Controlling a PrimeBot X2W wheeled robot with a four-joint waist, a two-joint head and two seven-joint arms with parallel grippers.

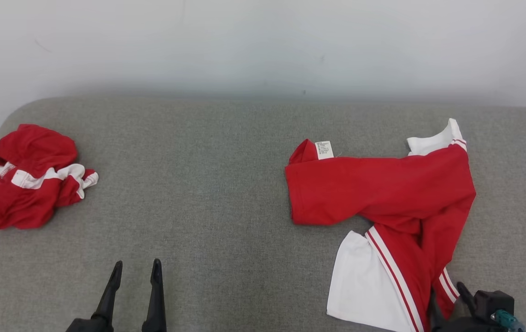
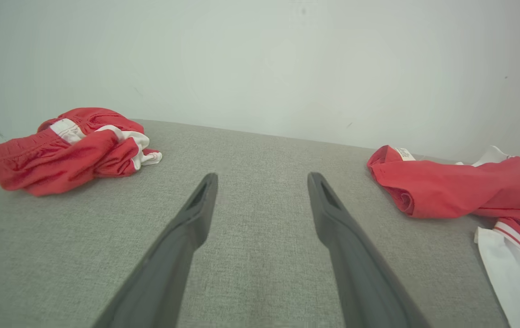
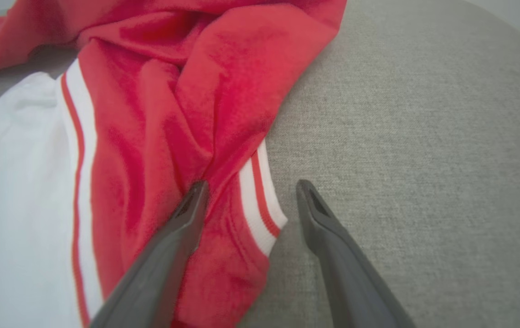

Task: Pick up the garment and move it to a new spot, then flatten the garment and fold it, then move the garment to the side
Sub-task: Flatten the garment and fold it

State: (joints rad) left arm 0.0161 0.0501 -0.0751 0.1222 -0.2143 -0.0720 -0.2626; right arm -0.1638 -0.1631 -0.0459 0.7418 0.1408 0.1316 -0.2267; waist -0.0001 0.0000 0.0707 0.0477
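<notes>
A red garment with white panels and stripes lies loosely spread at the right of the grey fabric surface; it is also in the left wrist view. My right gripper is open at its near striped cuff, with one finger over red cloth and the other over bare grey surface. In the head view the right gripper sits at the garment's lower edge. My left gripper is open and holds nothing, low over the surface near the front edge.
A second red and white garment lies crumpled at the far left. A pale wall runs behind the surface. Bare grey fabric stretches between the two garments.
</notes>
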